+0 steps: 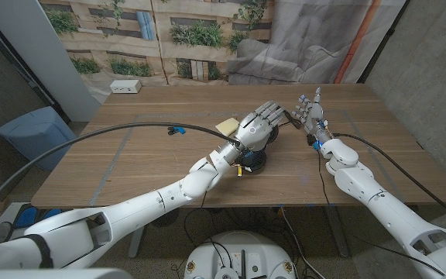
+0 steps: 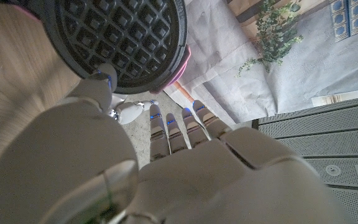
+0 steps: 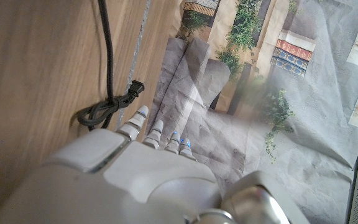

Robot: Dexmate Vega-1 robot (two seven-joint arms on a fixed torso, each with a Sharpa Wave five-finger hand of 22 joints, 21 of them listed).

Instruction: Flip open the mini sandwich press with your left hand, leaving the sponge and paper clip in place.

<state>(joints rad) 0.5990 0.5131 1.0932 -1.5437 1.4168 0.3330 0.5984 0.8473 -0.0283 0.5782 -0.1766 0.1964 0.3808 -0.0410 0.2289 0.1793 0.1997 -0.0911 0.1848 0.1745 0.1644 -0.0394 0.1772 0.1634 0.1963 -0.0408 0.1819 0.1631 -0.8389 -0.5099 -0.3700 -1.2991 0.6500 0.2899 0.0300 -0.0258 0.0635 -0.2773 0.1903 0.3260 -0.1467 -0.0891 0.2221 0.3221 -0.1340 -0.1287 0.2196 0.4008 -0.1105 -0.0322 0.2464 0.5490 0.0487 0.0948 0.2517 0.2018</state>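
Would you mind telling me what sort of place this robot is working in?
Probably a lab or test room staged as a home: a wooden table stands before a printed backdrop of plants and shelves, beside a bare concrete wall.

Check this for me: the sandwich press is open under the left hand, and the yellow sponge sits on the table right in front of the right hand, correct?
Not quite. The press is open at the left hand, but the head view shows the yellow sponge beside the left hand, not in front of the right hand, which stands apart from it.
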